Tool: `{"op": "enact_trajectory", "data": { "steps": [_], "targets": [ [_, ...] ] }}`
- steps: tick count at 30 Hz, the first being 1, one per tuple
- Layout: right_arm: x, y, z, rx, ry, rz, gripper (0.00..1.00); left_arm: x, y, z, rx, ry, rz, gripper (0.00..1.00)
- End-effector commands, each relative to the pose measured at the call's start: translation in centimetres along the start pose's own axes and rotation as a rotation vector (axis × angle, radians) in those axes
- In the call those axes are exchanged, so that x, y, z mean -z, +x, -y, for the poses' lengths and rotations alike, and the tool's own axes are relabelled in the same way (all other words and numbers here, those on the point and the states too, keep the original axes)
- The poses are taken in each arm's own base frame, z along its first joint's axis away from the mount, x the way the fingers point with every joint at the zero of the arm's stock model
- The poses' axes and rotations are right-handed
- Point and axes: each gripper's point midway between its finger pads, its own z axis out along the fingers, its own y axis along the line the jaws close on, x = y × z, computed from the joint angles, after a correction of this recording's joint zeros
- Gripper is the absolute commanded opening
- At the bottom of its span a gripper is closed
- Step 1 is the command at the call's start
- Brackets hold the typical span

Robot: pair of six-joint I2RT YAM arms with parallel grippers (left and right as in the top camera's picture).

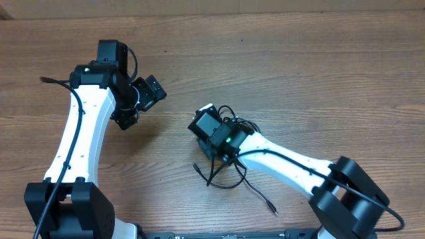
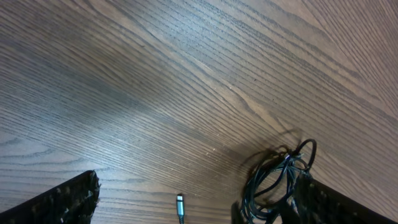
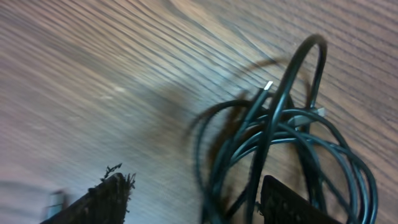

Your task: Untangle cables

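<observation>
Your right gripper [image 3: 196,199] is hovering, jaws apart and gripping nothing, over the tangled cables [image 3: 283,127] at mid-table [image 1: 319,60], likely lining up on one loop. Your left gripper [image 1: 154,91] is hanging wide open and empty at ten o'clock from them, probably leaving room.

The place looked like a robotics lab bench. A bare wood-grain tabletop [image 1: 299,60] carried two white-and-black robot arms, the left arm [image 1: 76,136] and the right arm [image 1: 285,159], mounted on black bases [image 1: 66,202] at its near edge. A tangle of thin black cables [image 1: 239,178] lay by the right one.
</observation>
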Motion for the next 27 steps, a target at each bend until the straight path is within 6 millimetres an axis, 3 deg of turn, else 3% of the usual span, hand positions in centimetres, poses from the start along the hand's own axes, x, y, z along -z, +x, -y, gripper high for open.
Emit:
{"op": "enact_trajectory", "data": {
  "steps": [1,5,8,9,10,15,16,19,21,23,27],
  "targets": [
    [-1.1,0.9,0.2,0.023,-0.018,-0.038,0.62,0.3,0.1,-0.1,-0.005,-0.001,0.012,1.00],
    [-1.7,0.5,1.0,0.014,0.021,-0.022,0.61,0.3,0.1,-0.1,-0.005,-0.001,0.012,1.00],
    [-1.9,0.6,1.7,0.001,0.033,-0.031,0.52,0.3,0.1,-0.1,-0.005,-0.002,0.012,1.00],
    [-1.8,0.5,1.7,0.001,0.034,-0.032,0.53,0.3,0.1,-0.1,-0.005,-0.001,0.012,1.00],
    [-1.6,0.4,1.8,0.003,0.037,-0.036,0.59,0.3,0.1,-0.1,-0.005,-0.001,0.013,1.00],
    [1.8,-0.9,0.9,0.029,0.031,-0.051,0.73,0.4,-0.1,-0.2,-0.003,-0.001,0.019,1.00],
    [3.3,-1.5,0.2,0.042,0.020,-0.043,0.77,0.4,-0.3,-0.3,0.009,0.001,0.025,1.00],
    [4.4,-1.2,-2.3,0.085,-0.040,-0.037,0.73,0.5,-0.7,-0.7,0.036,0.000,0.028,1.00],
    [4.2,-0.5,-3.6,0.107,-0.071,-0.045,0.64,0.6,-0.8,-0.8,0.038,0.000,0.029,1.00],
    [3.2,0.1,-3.7,0.107,-0.074,-0.038,0.61,0.6,-0.7,-0.8,0.039,0.001,0.027,1.00],
    [0.3,0.5,-1.2,0.062,0.003,0.006,0.65,0.5,-0.4,-1.0,0.042,-0.009,0.014,1.00]
  ]
}}
